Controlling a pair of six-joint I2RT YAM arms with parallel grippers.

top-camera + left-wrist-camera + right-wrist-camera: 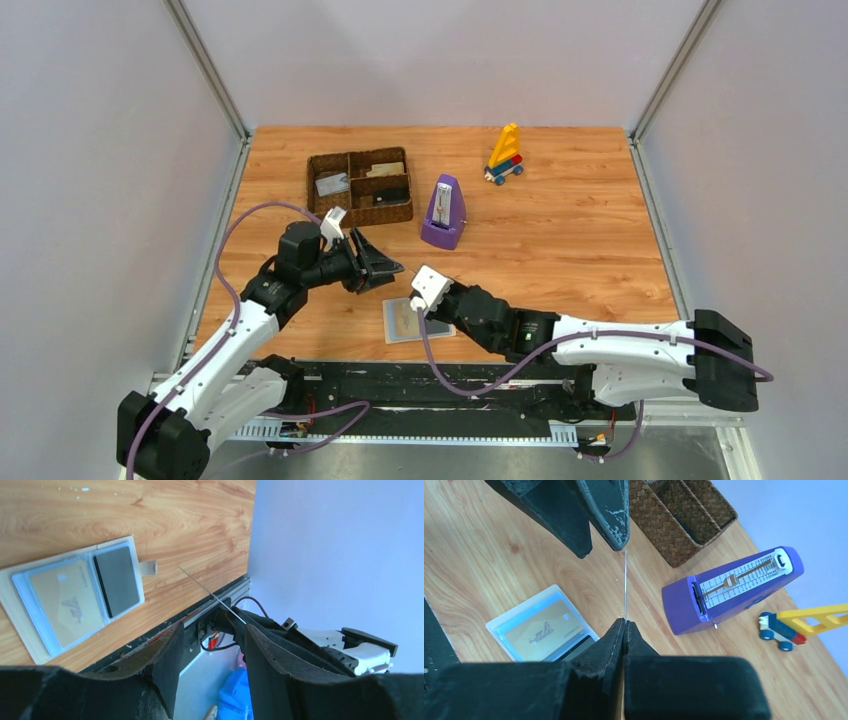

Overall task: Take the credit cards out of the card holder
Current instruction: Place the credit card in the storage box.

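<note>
Two credit cards sit in the card holder [392, 320]: tan card [65, 602] in one slot, black card [117, 580] in the slot beside it. Holder lies open and flat on the table [580, 260], close to the near edge, left of centre. Right gripper [625, 622]: jaws pressed together on a third card [625, 585], thin, seen edge-on, held in the air apart from the holder. Left gripper [210, 630]: jaws apart, nothing between them. Its fingertips are near the card's free edge; contact cannot be told. Woven tray [360, 217] toward the far left corner; purple metronome [444, 212] just right of it; toy [505, 155] by the far edge.
</note>
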